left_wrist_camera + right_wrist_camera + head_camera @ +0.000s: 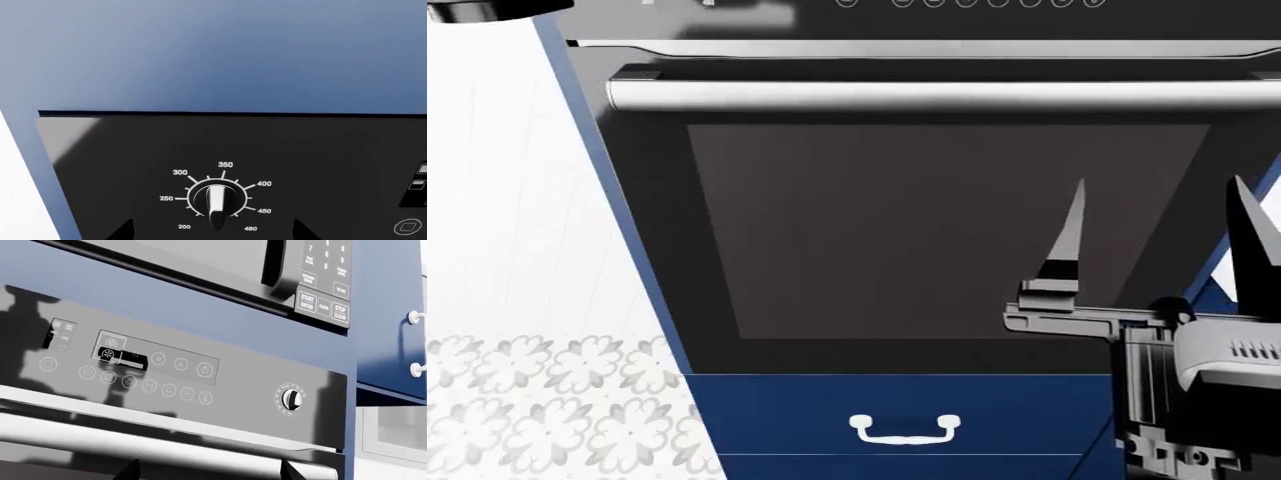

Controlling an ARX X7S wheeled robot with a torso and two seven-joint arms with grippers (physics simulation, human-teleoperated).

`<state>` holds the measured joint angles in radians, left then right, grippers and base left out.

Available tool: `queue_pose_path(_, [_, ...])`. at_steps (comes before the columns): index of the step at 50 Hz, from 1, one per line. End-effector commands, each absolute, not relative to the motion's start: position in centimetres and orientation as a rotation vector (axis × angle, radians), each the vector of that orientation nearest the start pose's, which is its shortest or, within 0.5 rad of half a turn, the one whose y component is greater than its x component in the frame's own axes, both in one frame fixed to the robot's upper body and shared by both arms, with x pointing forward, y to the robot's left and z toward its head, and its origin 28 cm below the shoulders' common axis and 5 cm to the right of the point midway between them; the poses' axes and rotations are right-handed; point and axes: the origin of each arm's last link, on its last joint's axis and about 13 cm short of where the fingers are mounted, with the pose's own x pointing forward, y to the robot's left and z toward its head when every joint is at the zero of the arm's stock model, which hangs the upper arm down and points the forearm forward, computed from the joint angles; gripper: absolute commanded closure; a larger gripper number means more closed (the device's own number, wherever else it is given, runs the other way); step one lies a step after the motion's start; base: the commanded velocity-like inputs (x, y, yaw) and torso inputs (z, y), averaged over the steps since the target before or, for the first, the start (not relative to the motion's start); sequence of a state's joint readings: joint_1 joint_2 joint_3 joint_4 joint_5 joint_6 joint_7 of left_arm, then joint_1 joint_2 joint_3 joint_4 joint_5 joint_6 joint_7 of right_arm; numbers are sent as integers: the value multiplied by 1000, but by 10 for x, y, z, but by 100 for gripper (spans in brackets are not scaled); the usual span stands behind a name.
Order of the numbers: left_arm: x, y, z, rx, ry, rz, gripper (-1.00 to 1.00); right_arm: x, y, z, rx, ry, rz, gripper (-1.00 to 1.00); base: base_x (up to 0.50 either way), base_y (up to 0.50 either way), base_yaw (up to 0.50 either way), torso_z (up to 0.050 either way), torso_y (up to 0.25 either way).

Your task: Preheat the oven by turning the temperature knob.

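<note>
The oven point(948, 230) fills the head view with its dark glass door and long silver bar handle point(934, 94). In the left wrist view a silver temperature knob point(217, 202) sits on the black panel point(133, 150), ringed by marks from 200 to 480, its pointer between 200 and 480. My left gripper point(213, 234) is open, with a fingertip on either side of the knob and not touching it. My right gripper point(1161, 215) is open and empty in front of the door's right side. The right wrist view shows the panel's circle icons point(148, 385) and a second knob point(291, 399).
A microwave with a keypad point(323, 295) is built in above the oven. A blue drawer with a white handle point(905, 430) lies below the door. Blue cabinet fronts with white knobs point(415, 317) stand to the right, and a white wall point(507, 200) to the left.
</note>
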<state>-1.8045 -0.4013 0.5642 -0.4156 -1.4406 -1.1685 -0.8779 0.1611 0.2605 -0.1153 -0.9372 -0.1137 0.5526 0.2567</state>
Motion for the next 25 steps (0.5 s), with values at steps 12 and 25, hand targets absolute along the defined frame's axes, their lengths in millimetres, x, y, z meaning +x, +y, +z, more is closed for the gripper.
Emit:
queue_pose_path(12, [323, 212, 423, -1, 126, -5, -100, 184, -114, 190, -260, -578, -186, -100, 0, 0, 0, 0, 0])
queue_pose_path(25, [330, 213, 416, -5, 133, 17, -100, 184, -114, 190, -263, -577, -185, -100, 0, 0, 0, 0, 0])
